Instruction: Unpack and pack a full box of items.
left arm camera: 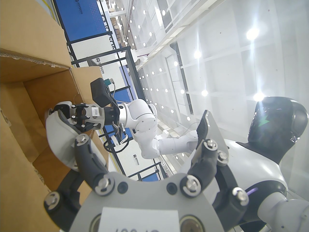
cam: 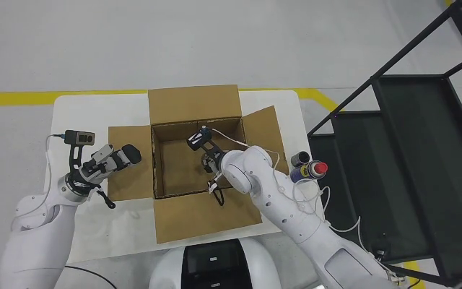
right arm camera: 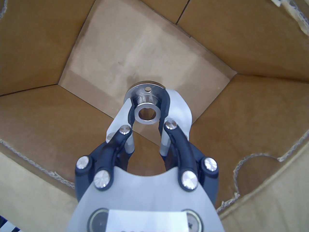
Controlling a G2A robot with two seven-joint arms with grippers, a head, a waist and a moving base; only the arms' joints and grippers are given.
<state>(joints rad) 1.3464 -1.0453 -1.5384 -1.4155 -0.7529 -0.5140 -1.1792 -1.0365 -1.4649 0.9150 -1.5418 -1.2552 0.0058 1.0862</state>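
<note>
An open cardboard box point(cam: 195, 108) stands on the white table point(cam: 86, 115) with its flaps folded out. My right gripper point(cam: 209, 160) is down inside it. In the right wrist view the right gripper point(right arm camera: 148, 105) is shut on a shiny metal flanged bushing point(right arm camera: 142, 89), held close over the bare box floor point(right arm camera: 120, 49); whether it touches I cannot tell. My left gripper point(cam: 119, 157) hovers over the box's left flap, outside the cavity. In the left wrist view the left gripper point(left arm camera: 130, 126) is open with nothing between its fingers, and the right gripper point(left arm camera: 70, 117) shows beyond it.
Two spray cans, one red-capped point(cam: 312, 170) and one dark-capped point(cam: 299, 158), stand on the table right of the box. A black metal staircase point(cam: 390, 144) rises just beyond the table's right edge. Bare table lies left of the box.
</note>
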